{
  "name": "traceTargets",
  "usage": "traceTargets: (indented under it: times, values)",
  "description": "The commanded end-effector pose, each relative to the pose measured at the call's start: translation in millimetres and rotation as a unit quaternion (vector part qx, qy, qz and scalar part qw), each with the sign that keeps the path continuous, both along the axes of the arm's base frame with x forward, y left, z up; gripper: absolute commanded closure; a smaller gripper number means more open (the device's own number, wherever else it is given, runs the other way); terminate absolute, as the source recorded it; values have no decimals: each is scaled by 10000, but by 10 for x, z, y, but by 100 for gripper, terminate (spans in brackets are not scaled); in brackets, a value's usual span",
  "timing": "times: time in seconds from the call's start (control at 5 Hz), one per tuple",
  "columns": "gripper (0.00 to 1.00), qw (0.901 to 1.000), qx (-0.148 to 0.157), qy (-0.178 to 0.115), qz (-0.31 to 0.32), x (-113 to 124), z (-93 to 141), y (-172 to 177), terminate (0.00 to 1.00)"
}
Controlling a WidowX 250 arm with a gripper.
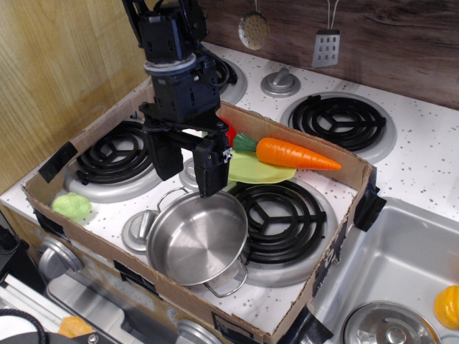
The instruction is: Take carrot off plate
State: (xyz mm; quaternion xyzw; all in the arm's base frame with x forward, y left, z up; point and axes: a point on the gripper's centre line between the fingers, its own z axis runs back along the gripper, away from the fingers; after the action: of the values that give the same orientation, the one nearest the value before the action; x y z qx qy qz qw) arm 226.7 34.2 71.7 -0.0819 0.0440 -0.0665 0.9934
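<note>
The orange carrot (294,154) lies across the light yellow-green plate (252,170), its green stem end pointing left and its tip sticking out past the plate's right edge. The plate rests between the stove's back and front right burners. My black gripper (186,166) hangs just left of the plate, above the far rim of the steel pot. Its two fingers (209,166) are spread apart with nothing between them. It is not touching the carrot. Part of the plate's left side is hidden behind the right finger.
A steel pot (197,240) sits in front of the gripper. A red strawberry (229,132) peeks out behind the gripper. A green lettuce toy (72,206) lies at front left. A cardboard wall (337,244) rings the stove. A sink (401,265) with a pumpkin-like toy (447,305) is at right.
</note>
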Motion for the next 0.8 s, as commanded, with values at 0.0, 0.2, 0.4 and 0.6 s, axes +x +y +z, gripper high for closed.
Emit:
traceTargets:
  times: [0.0,0.2,0.4,0.6]
  values:
    - [0,10000,0,0,0,0,0,0,0]
    - [0,9979,80,191,606,91,119,-3,0]
    - [0,9931,450,48,1078,216,272,-40,0]
    - [0,9733,625,-86,2205,395,342,-37,0]
